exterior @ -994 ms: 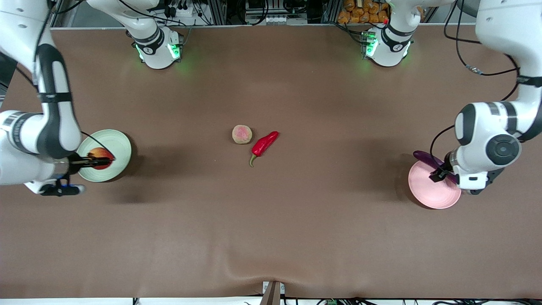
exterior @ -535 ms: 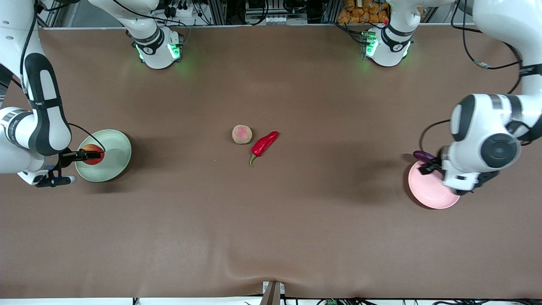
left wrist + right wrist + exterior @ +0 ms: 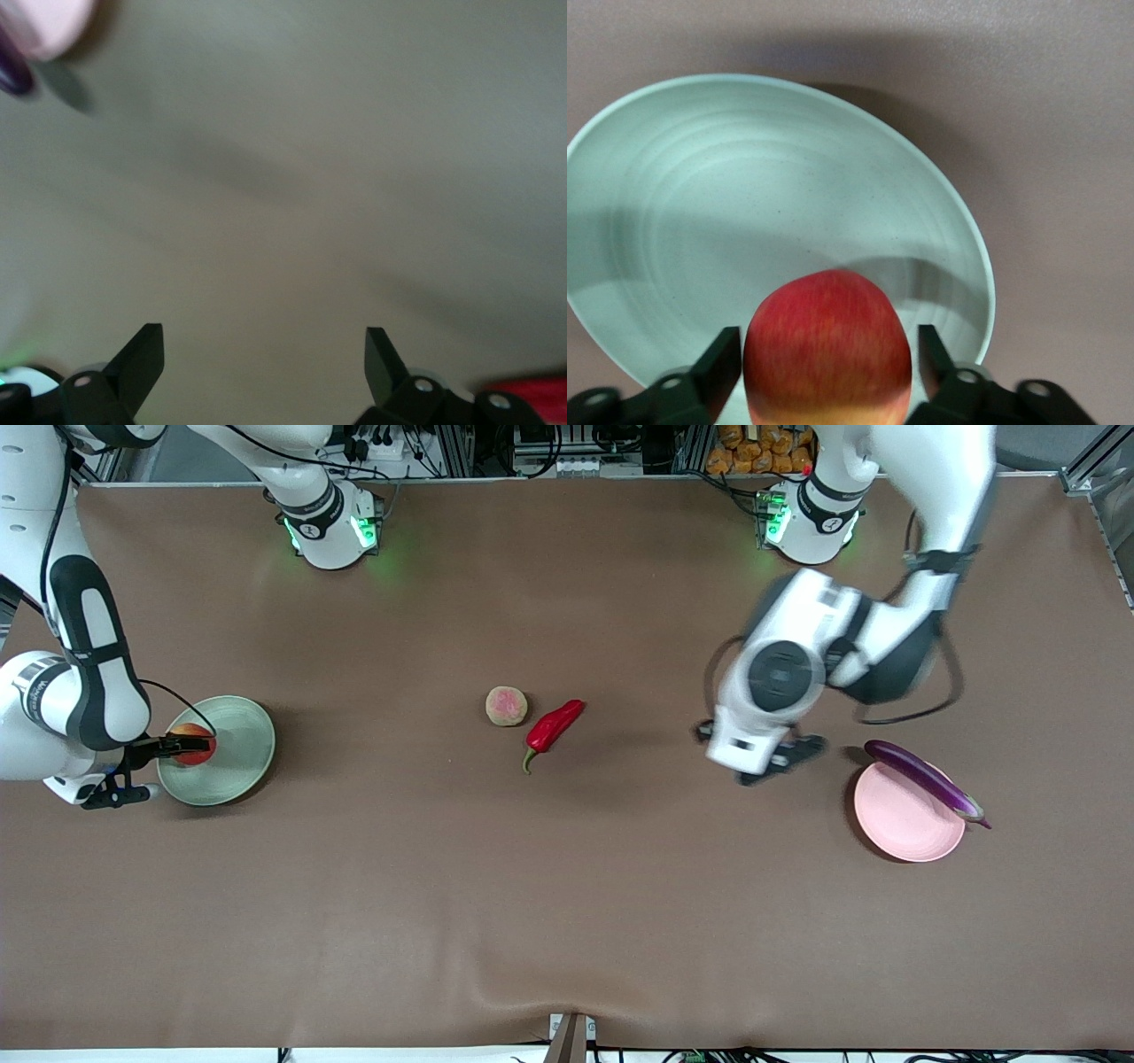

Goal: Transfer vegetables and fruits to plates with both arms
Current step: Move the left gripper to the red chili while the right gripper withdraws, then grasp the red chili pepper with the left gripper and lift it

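At the left edge of the front view you had the right gripper (image 3: 182, 747) over the pale green plate (image 3: 232, 766), its fingers (image 3: 719, 361) closed against both sides of the apple (image 3: 192, 743). The right wrist view showed that fruit (image 3: 827, 347) filling the gap between the two fingers, with the green plate (image 3: 700, 212) spread out underneath it — whether the fruit touched the plate, you could not tell.

Your left gripper (image 3: 760, 762) was in the right half of the front view, over bare brown table (image 3: 567, 903) between the chili pepper (image 3: 551, 729) and the pale pink plate (image 3: 899, 828). The left wrist view showed its fingers (image 3: 142, 359) spread wide apart with nothing between them — only tabletop below.

The eggplant (image 3: 926, 779) lay slantwise across the upper edge of the pink plate at the right of the frame, both ends overhanging the rim. At the centre of the frame the tan-green round fruit (image 3: 507, 706) sat on the table just beside the chili pepper, the fruit slightly higher in the frame and toward the right arm's end.
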You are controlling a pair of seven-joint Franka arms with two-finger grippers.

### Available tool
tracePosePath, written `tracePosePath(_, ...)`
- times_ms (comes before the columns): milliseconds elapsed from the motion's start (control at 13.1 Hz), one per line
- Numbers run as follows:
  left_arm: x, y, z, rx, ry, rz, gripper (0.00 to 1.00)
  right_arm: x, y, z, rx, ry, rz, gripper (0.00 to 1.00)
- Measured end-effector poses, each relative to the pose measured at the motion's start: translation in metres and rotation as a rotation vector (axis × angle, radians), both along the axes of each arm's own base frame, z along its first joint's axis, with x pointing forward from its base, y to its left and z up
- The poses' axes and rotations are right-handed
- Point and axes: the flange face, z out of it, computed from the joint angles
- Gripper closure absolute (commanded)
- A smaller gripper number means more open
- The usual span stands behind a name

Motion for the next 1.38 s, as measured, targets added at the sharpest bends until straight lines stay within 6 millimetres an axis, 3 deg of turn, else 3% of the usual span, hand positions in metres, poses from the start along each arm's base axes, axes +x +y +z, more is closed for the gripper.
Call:
tracePosePath(153,-0.021,-0.062,-0.023,0.009,-0.005,0.039,0.0,0.003,0.001,0.002,0.001,-0.007,0.01,0.0)
tracePosePath(382,-0.042,-0.133,-0.053,-0.029,-0.048,0.097,0.0,0.02,0.009,0.026,0.02,0.005,0.028,0.0)
tracePosePath(612,-0.061,-0.184,-0.063,-0.099,-0.118,0.178,0.0,0.047,0.053,0.058,0.024,0.04,-0.008,0.0)
tracePosePath(765,-0.072,-0.203,-0.069,-0.126,-0.148,0.21,0.0,0.063,0.11,0.071,-0.03,0.075,-0.089,0.0)
tracePosePath(994,-0.085,-0.226,-0.093,-0.126,-0.187,0.412,0.0,0.076,0.197,0.085,-0.098,0.109,-0.213,0.0)
tracePosePath(1147,-0.093,-0.236,-0.116,-0.11,-0.211,0.561,0.0,0.076,0.225,0.087,-0.128,0.116,-0.272,0.0)
tracePosePath(1376,-0.102,-0.248,-0.134,-0.081,-0.233,0.835,0.0,0.076,0.243,0.087,-0.146,0.124,-0.342,0.0)
